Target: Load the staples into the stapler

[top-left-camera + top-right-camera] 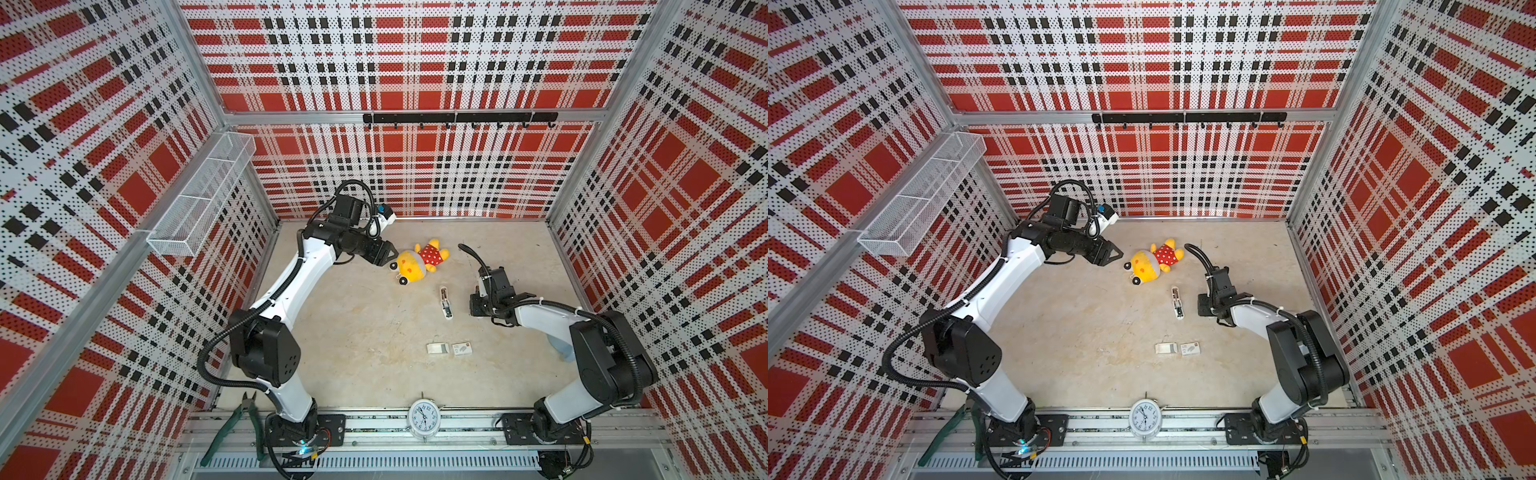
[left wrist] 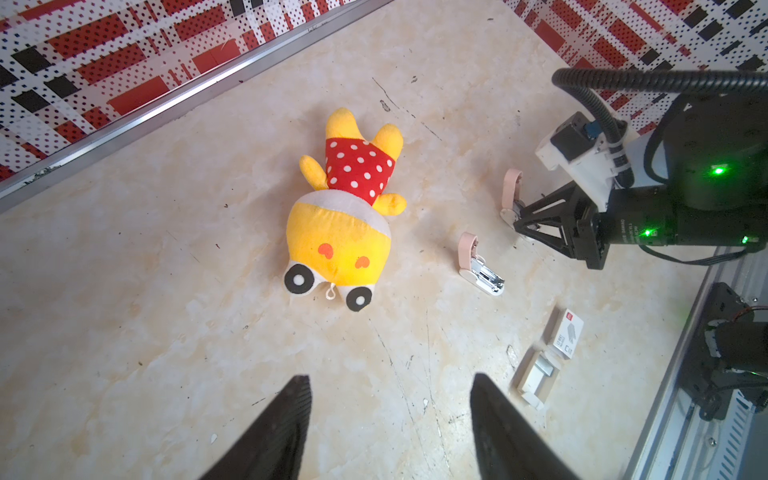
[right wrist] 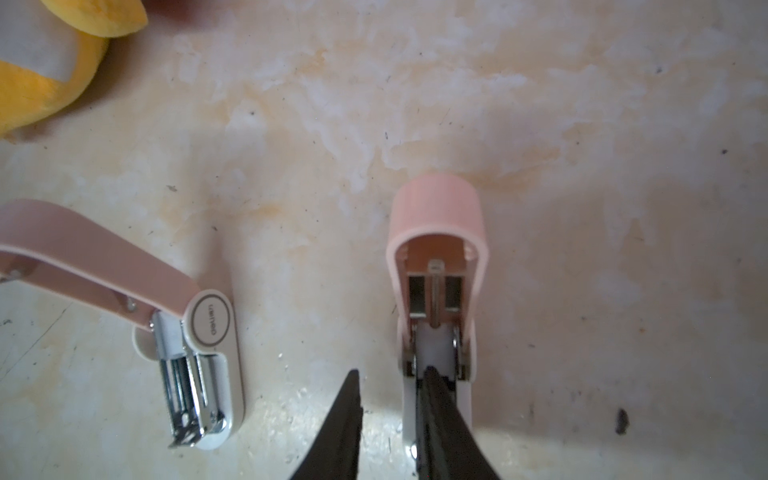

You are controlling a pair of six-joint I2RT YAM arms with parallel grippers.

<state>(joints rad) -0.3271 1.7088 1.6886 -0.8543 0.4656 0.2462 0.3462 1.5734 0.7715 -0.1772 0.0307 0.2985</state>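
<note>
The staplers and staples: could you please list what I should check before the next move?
1. Lying stapler open: ok, magazine exposed.
2. Second stapler open: ok, lid raised.
3. Right hand gripping second stapler: cannot tell; one finger over its base, the other beside it.
4. Staples picked up: not ok; they lie in the white tray.
5. Left hand free: ok, open and empty.
</note>
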